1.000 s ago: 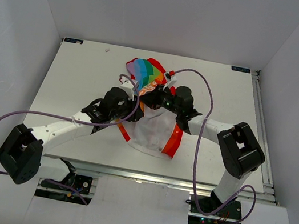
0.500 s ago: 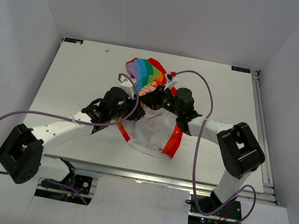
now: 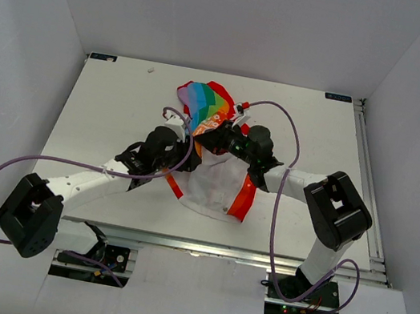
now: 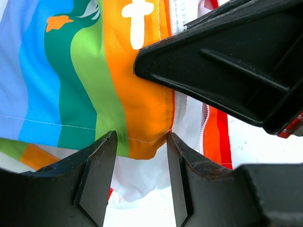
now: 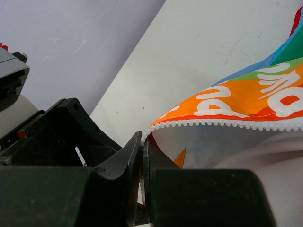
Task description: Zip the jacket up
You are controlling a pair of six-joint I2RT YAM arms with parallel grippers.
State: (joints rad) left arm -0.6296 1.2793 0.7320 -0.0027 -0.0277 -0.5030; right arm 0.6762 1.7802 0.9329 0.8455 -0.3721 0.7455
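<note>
The left hand (image 4: 141, 144) stands part open, with the orange hem (image 4: 137, 113) of the jacket (image 3: 217, 183) in its gap but not pinched. The right hand (image 5: 142, 142) is closed on the white zipper edge (image 5: 213, 124). The jacket lies crumpled mid-worktop (image 3: 122, 101), between both arms. With one side loose, a right-hand pull may drag the fabric and misalign the zipper halves.

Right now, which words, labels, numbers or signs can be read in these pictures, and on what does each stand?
No text reads whole.
White lettering on the orange panel of the jacket: cropped and curved, unreadable.
White cross-shaped mark on the same orange panel: perhaps one letter, cannot tell.
Dark tags at the far corners of the table: too small.
</note>
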